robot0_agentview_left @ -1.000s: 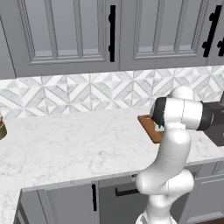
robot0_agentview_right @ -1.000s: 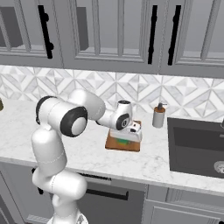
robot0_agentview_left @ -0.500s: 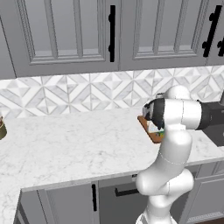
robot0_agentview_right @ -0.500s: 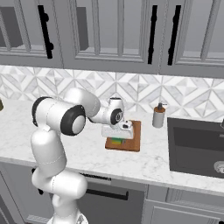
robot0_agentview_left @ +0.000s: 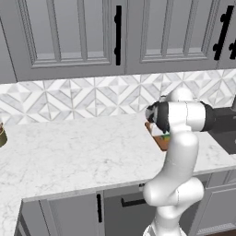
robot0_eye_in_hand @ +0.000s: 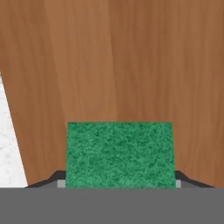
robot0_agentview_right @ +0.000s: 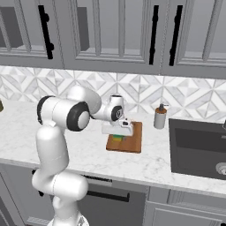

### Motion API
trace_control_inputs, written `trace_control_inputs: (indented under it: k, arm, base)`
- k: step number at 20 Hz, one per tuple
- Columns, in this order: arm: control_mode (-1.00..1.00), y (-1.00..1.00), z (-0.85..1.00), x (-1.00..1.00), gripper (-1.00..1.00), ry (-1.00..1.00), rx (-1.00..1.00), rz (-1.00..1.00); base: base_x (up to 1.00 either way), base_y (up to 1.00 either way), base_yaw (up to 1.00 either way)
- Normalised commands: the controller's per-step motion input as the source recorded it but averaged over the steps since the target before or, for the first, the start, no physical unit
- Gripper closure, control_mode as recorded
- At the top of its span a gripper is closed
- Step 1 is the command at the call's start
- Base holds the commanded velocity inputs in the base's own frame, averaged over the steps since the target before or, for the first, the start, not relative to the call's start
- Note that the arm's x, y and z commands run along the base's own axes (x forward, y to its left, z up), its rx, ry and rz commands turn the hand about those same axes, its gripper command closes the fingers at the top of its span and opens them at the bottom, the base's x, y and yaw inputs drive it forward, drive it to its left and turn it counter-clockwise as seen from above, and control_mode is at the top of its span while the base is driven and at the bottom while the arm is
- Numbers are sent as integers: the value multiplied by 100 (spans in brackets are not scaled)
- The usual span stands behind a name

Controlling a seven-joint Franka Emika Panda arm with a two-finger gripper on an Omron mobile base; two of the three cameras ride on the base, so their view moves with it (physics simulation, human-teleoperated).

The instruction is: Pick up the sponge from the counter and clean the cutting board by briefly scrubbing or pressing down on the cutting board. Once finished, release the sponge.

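Observation:
The cutting board (robot0_agentview_right: 132, 140) lies on the white marble counter (robot0_agentview_right: 84, 145), just left of the sink. My gripper (robot0_agentview_right: 118, 133) points down over the board's left part, shut on the sponge (robot0_agentview_right: 118, 138), whose green and yellow layers show under the hand, down at the wood. In the hand view the sponge's green top (robot0_eye_in_hand: 119, 155) sits between the dark fingertips (robot0_eye_in_hand: 44, 182), with the board's wood (robot0_eye_in_hand: 131, 65) close behind it and a strip of counter (robot0_eye_in_hand: 8, 148) at the left. In the left base view a corner of the board (robot0_agentview_left: 158, 141) and a bit of green sponge (robot0_agentview_left: 166, 136) peek out beside the arm.
A soap dispenser bottle (robot0_agentview_right: 159, 117) stands right of the board, against the tile backsplash. The dark sink (robot0_agentview_right: 198, 148) is further right. Upper cabinets hang above the counter. A small pot (robot0_agentview_left: 2, 137) sits at the far left of the counter.
The hand has carried the sponge leftward across the board, from its middle to its left part, staying low. The gripper has stayed shut on the sponge.

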Motion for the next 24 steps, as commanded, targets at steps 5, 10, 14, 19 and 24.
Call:
trace_control_inputs:
  k: [5, 10, 14, 19, 24]
  arm:
    - [-100, 0, 0, 89, 100, -5, 10, -2]
    - [-100, -4, 0, 53, 100, -8, 7, -2]
    - [-100, -1, -1, -2, 100, 6, 3, 0]
    - [-100, 0, -16, -48, 100, 6, 0, 2]
    - [-100, -2, -20, -94, 100, 3, 0, 4]
  base:
    - [0, 0, 0]
    - [0, 0, 0]
    - [0, 0, 0]
    - [0, 0, 0]
    - [0, 0, 0]
